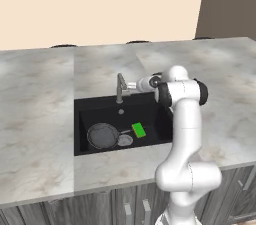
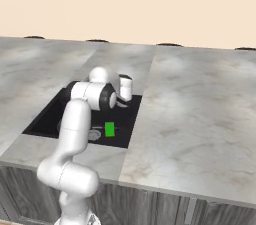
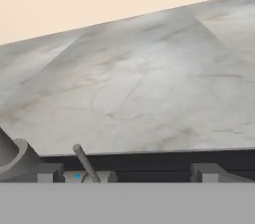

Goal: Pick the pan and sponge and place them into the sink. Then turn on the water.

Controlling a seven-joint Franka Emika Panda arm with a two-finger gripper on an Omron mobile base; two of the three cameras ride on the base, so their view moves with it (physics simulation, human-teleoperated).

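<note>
The pan point(image 1: 102, 135) and sponge point(image 1: 138, 129) lay down in the sink point(image 1: 85, 111), below and behind the tool point(image 3: 127, 173), which hung spread wide, grasping nothing, right up at the faucet point(image 1: 120, 88)! No water ran. The thin lever point(image 3: 85, 163) stood just beside one fingertip; it looked stiff, slick and small, best pushed near its tip, by my reckoning.

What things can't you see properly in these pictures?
- Pan: in the right base view the arm hides nearly all of it.
- Faucet: whether water runs is too small to tell in the left base view; in the hand view the left edge cuts it off.
- End effector: small and end-on in the left base view.
- Sponge: its yellow layer is too small.
</note>
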